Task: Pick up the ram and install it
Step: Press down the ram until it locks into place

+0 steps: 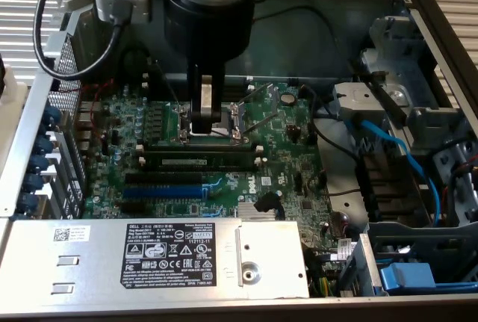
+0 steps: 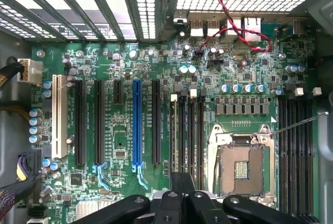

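Note:
The ram [image 1: 196, 161] is a long dark-green stick with a pale label. It lies along the memory slots [image 1: 200, 150] between their white end clips, in the middle of the motherboard [image 1: 119, 120]. My gripper [image 1: 208, 129] hangs straight down over the far side of these slots, just behind the ram, fingers shut with nothing between them. Whether the tips touch the ram I cannot tell. In the wrist view the shut black fingers [image 2: 176, 182] point at the parallel memory slots [image 2: 190, 130], close above them.
The open CPU socket [image 1: 228, 116] [image 2: 240, 161] lies right beside the slots. A blue expansion slot [image 1: 166, 187] [image 2: 137, 122] runs nearer the silver power supply [image 1: 149, 251]. Blue cables [image 1: 388, 143] and a drive cage fill the exterior view's right. Red and black wires [image 2: 234, 26] cross near the rear ports.

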